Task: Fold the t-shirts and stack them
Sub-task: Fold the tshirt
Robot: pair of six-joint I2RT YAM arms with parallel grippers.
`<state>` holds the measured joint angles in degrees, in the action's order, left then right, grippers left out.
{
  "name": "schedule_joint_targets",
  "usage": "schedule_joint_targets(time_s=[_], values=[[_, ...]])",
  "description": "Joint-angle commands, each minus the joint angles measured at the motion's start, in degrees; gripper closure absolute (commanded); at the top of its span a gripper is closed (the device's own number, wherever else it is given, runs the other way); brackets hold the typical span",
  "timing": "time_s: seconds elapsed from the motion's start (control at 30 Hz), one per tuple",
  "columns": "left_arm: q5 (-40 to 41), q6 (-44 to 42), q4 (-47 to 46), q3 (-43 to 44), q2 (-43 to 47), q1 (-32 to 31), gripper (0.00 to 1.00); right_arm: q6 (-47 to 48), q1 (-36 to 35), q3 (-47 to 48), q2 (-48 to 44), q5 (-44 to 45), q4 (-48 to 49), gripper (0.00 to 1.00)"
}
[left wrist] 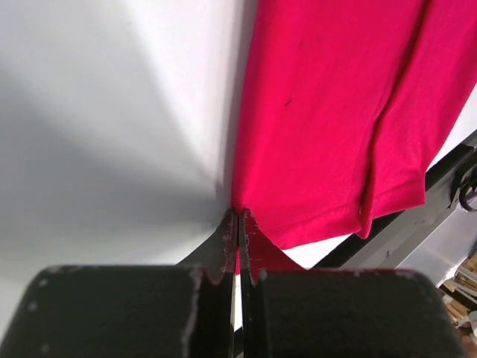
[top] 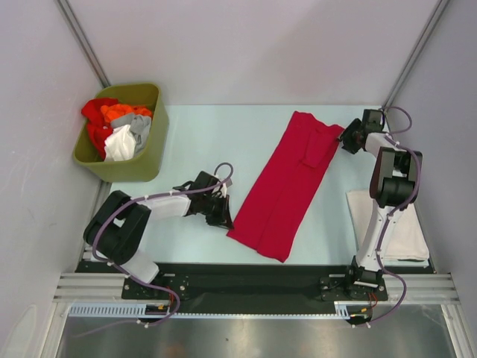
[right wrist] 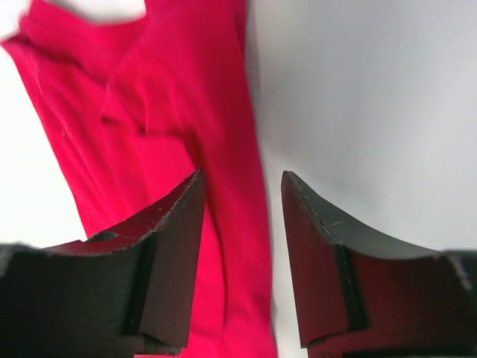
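Top external shows the crimson-red cloth t-shirt point(top: 287, 186) lying diagonally, near corner pinched by the closed left gripper point(top: 223, 216), far end beside the open-jawed right gripper point(top: 349, 139).

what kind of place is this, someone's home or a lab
Most likely a robotics lab test cell, not a home: left arm and right arm bolted to a metal rail at the table edge, blank walls around it, a red t-shirt laid out for folding.
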<state>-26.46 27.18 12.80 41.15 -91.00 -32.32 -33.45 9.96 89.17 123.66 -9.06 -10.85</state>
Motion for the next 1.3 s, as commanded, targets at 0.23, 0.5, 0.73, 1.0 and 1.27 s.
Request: schedule_joint_targets(time_s=[0.23, 0.5, 0.73, 1.0, 1.27], values=[[0.44, 3.67, 1.44, -5.02, 4.16, -0.38, 1.00, -1.18, -1.78, 13.65, 9.40, 0.98, 1.01, 0.59], [-0.44, 6.91, -3.47, -6.52, 3.90, -0.99, 1.00, -6.44, -5.82, 19.37, 16.60, 1.94, 6.10, 0.87], [-0.52, 15.61, -15.32, -9.68, 3.73, -3.71, 1.00, -10.49, -7.93, 31.49, 25.56, 4.14, 9.98, 0.92], [0.00, 22.12, -20.71, -7.58, -1.37, -7.94, 1.00, -13.13, -9.43, 43.11, 33.75, 4.22, 10.24, 0.90], [-0.79, 22.57, -20.97, -4.94, -3.66, -11.28, 0.98, -11.73, -9.78, 44.95, 34.37, 2.65, 8.75, 0.65]])
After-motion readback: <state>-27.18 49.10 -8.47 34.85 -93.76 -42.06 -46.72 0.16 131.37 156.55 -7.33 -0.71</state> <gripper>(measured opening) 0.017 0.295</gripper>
